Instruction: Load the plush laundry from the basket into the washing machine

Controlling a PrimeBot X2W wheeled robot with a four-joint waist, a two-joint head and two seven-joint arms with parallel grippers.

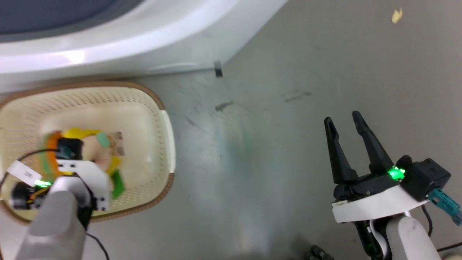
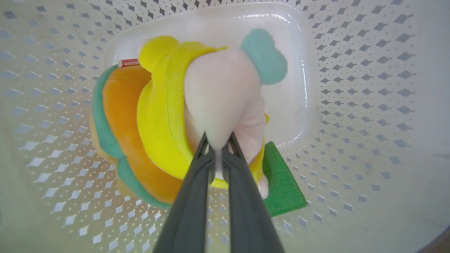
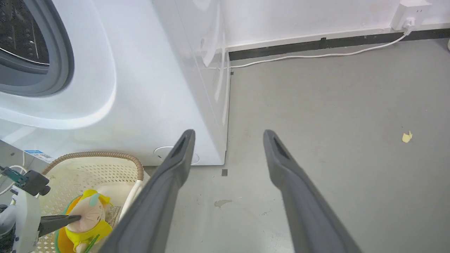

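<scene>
The left tool reaches down into the basket and is closed on the plush toy. Its two dark fingers pinch a fold of the toy's pale pink head between their tips. The toy is inside the basket, over the smooth middle panel of the bottom, with its yellow body, orange and green back and flat green piece below the pinched head. Whether it rests on the bottom or is held just clear of it cannot be told. A printed sticker lies on the basket's bottom just beside the toy.

The washing machine stands just behind the basket, its white front close to the brown rim; whether the two touch cannot be told. Its grey rubber ring and steel drum sit higher than the basket.

The right tool is well apart from the basket, out past the basket's white side handle, above the grey floor. Its fingers are spread open with nothing between them. A dark smudge marks the floor between the basket and this tool. A small black tape mark sits beyond the basket's far corner. A yellow paper scrap lies much farther from the basket. A white cable runs along the foot of the wall, well beyond the basket.
</scene>
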